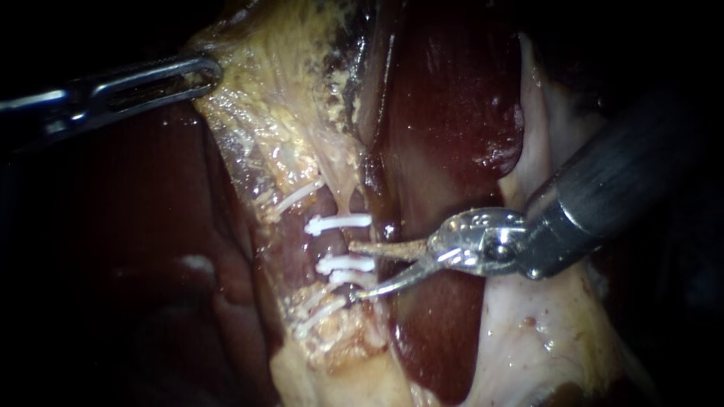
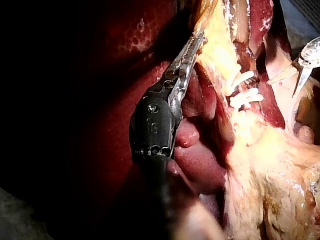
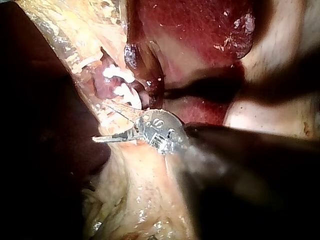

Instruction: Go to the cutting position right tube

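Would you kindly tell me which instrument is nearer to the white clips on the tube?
Right. The right instrument has its open tip right at the white clips; the left instrument is far off, holding the yellowish tissue up and to their left.

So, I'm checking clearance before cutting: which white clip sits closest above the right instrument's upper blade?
The second clip from the top, just over that blade of the right instrument. The topmost clip lies farther up; the others sit below the blade.
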You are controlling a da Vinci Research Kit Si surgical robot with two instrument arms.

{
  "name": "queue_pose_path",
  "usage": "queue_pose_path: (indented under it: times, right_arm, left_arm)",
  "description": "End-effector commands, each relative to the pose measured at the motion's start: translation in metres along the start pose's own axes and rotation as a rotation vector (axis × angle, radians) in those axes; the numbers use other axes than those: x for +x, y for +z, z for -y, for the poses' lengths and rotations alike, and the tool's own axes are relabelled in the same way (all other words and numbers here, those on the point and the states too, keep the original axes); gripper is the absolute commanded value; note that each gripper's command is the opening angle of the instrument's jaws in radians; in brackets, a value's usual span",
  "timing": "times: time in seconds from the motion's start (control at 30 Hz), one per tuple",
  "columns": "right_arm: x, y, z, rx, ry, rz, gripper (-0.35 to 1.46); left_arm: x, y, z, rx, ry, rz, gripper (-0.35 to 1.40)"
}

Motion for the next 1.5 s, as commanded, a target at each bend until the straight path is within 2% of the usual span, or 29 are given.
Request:
queue_pose_path:
  times: [0.03,0.27,0.4,0.53,0.67,0.9,1.17,1.37,1.5]
  right_arm:
    - [0.0,0.0,0.0,0.0,0.0,0.0,1.39]
    - [-0.0002,0.0001,0.0,0.006,-0.008,0.002,1.39]
    - [-0.0008,0.0005,-0.0003,0.005,0.06,0.003,1.39]
    - [-0.002,0.0012,-0.0012,-0.008,0.118,0.055,1.39]
    - [-0.0031,0.002,-0.0026,-0.027,0.155,0.08,1.39]
    - [-0.0036,0.0028,-0.0047,-0.05,0.181,0.11,1.39]
    - [-0.0033,0.0042,-0.0061,-0.071,0.198,0.118,1.37]
    - [-0.0035,0.0062,-0.0068,-0.042,0.205,0.132,1.37]
    - [-0.0035,0.0066,-0.0069,-0.01,0.205,0.122,1.37]
  left_arm:
    - [-0.0001,-0.0001,0.0,0.0,0.0,0.0,-0.35]
    - [-0.0005,-0.0006,-0.0001,0.004,-0.002,0.0,-0.35]
    - [-0.0016,-0.0018,-0.0007,0.002,-0.008,0.012,-0.35]
    - [-0.0027,-0.0033,-0.0008,-0.005,-0.01,0.027,-0.35]
    - [-0.0032,-0.0042,-0.0003,-0.007,-0.008,0.035,-0.35]
    - [-0.0032,-0.0047,0.0005,-0.012,-0.008,0.036,-0.35]
    - [-0.0031,-0.0047,0.0008,-0.015,-0.008,0.037,-0.35]
    - [-0.003,-0.0047,0.001,-0.016,-0.008,0.038,-0.35]
    - [-0.003,-0.0047,0.001,-0.017,-0.008,0.038,-0.35]
